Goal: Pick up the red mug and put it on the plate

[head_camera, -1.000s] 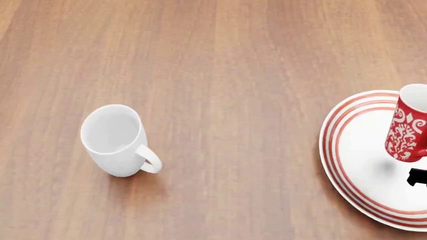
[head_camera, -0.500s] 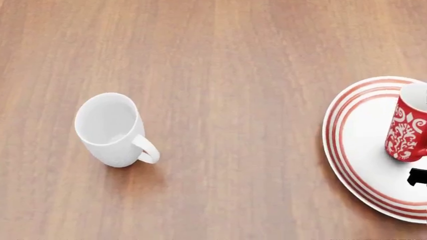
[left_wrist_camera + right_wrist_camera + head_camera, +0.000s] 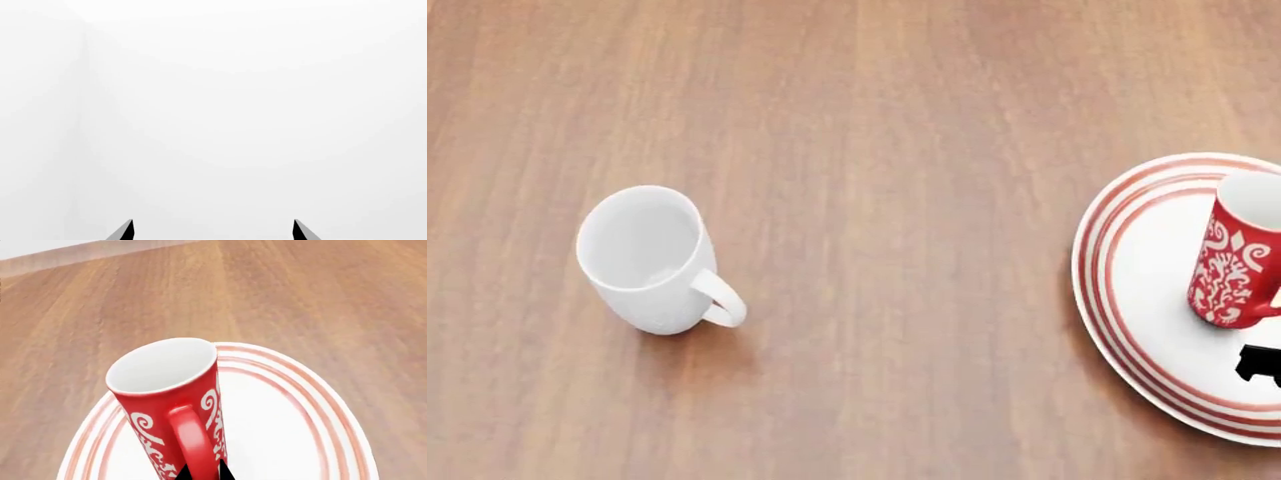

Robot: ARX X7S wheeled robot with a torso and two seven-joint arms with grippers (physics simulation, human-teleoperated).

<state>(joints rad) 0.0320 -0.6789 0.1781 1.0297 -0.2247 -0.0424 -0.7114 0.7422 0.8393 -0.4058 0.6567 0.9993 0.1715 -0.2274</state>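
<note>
I see the red mug [image 3: 170, 405] standing on the plate [image 3: 293, 440], directly ahead of my right gripper [image 3: 201, 472], whose two dark tips pinch the mug's handle [image 3: 193, 440]. My left gripper [image 3: 212, 231] is spread, facing blank white. Well off to the mug's left, a white mug [image 3: 654, 262] stands on the wooden table [image 3: 868, 150].

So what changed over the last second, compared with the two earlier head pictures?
The view shifted early on, then held. Since half a second ago, the tall red mug with white swirls has shifted slightly left over the round red-ringed white plate, and the right gripper has its fingers at the handle. The plain white mug and wooden table stayed as they were.
</note>
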